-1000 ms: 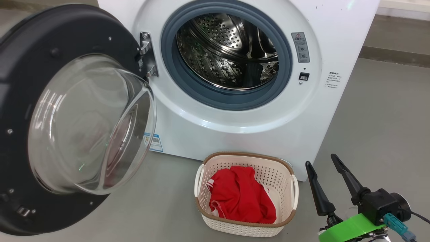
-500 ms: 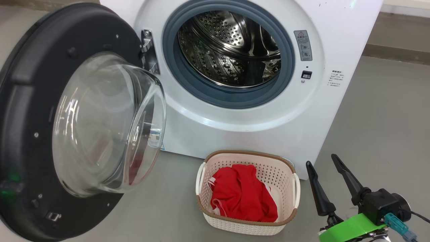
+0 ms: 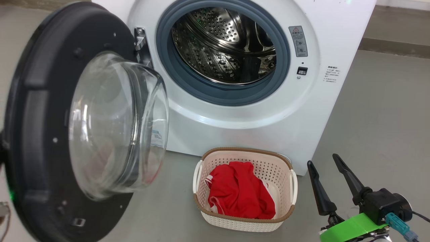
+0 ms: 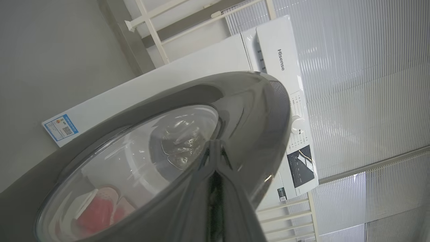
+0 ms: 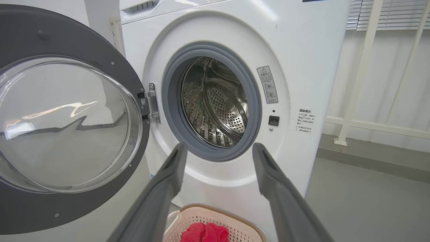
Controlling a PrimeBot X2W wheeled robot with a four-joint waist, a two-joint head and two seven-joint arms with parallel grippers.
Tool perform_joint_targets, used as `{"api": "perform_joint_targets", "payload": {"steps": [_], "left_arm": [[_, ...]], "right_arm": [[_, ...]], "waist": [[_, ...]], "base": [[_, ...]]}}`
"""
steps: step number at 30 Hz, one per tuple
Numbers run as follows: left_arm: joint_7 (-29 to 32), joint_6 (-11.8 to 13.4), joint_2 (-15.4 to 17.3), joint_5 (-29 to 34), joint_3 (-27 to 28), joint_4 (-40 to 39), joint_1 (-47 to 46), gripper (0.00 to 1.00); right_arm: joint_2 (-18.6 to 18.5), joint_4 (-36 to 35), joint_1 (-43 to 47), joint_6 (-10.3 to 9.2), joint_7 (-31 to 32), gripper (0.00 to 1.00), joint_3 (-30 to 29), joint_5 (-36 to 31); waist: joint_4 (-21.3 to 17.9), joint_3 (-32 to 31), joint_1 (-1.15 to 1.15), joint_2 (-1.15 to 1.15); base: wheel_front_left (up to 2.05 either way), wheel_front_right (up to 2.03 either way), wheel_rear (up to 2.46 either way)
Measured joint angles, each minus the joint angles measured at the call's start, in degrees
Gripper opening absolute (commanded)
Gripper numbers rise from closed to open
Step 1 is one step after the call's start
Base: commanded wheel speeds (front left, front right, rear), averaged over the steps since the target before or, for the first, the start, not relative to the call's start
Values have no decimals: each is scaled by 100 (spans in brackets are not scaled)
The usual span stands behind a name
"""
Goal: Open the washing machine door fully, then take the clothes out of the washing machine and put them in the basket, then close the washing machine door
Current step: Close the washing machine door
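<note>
**A:** Head view first. How far along is it?

**B:** The washing machine door [image 3: 40,141] stands swung out at the left, clear of the washing machine [image 3: 235,134]. The drum [image 3: 218,50] looks bare as far as I can see in. The clothes [image 3: 238,196] lie in the basket [image 3: 242,150] on the floor [image 3: 369,117], just in front of the machine. The right gripper [image 3: 321,159] hangs at lower right, fingers spread wide and empty.

**A:** Left wrist view?

**B:** The left gripper [image 4: 214,144] is pinched fully together, holding nothing, its tips right at the door's glossy outer face. I cannot tell if they touch.

**A:** Right wrist view?

**B:** The spread fingers frame the open mouth, with the basket below.

**A:** What remains?

**B:** I judge the unloading done; only closing the door is left.
</note>
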Motion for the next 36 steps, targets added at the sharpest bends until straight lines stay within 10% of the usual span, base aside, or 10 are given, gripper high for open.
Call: {"api": "perform_joint_targets", "payload": {"steps": [17,36], "left_arm": [[-716,736,-41,-1260,-1884,-1506,1343,0],[-1117,795,-31,-1604,-2515,-1904,1774,0]], "right_arm": [[-1,-3,-9,0,0,100,-15,15],[-1,4,-11,0,0,100,-7,59]], "waist": [[-145,87,0,0],[-547,75,0,0]], "base": [[0,0,0],[0,0,0]]}}
